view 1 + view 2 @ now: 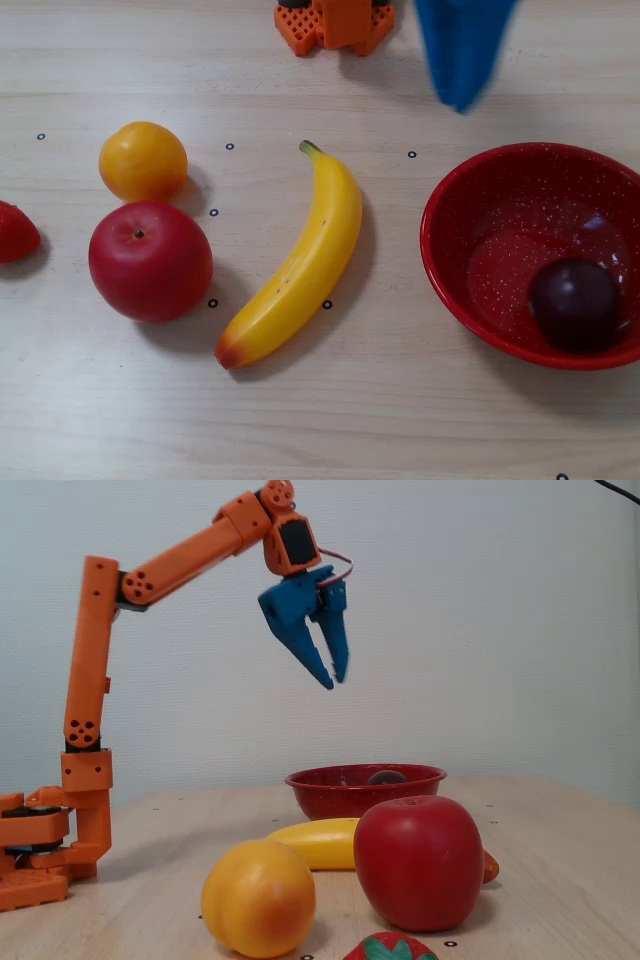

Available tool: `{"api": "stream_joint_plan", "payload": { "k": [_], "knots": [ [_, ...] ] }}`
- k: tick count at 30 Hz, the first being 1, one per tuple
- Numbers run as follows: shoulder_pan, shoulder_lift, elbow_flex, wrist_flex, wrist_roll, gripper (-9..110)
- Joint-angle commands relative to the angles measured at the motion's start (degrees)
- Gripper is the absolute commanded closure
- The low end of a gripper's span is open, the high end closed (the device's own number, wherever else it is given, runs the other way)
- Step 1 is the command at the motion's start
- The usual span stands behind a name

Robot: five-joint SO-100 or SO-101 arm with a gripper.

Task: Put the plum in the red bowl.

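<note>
A: Pale wood-grain tabletop (400,420) against a plain whitish wall, small black ring marks dotted over the wood. Where is the plum?

B: The plum (573,304) lies inside the red bowl (452,268), low on the bowl's right-hand inner slope as the top-down fixed view shows it. From the side fixed view only its dark top (386,777) peeks over the bowl's rim (310,779).

A: And the tool?

B: The blue tool (335,678) hangs high above the tabletop and to the left of the bowl in the side view, holding nothing. Its two fingers stand close, with only a thin gap at the tips, so I would call it nearly clenched and empty. In the top-down view it is just a blurred blue shape (461,55) at the upper edge.

A: So what remains?

B: By my reading the placing is done; what is left is pulling the orange arm (170,562) clear. To do that well, lift and fold it back toward its base (35,858), keeping it high so nothing clips the bowl's rim or nudges the banana (298,265), apple (150,261) or orange (143,160).

A: Any risk?

B: Little. The plum sits off-centre, but the bowl's wall looks deep enough to hold it.
</note>
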Motion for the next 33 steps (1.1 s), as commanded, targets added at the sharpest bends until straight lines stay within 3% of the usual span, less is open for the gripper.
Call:
{"api": "stream_joint_plan", "payload": {
  "k": [1,20,33],
  "knots": [
    [-3.69,11.6,2.29,3.78,1.14,101],
    [-22.5,76.55,70.4,-8.35,7.47,101],
    [-22.06,101.95,118.92,-36.21,2.99,101]
  ]
}}
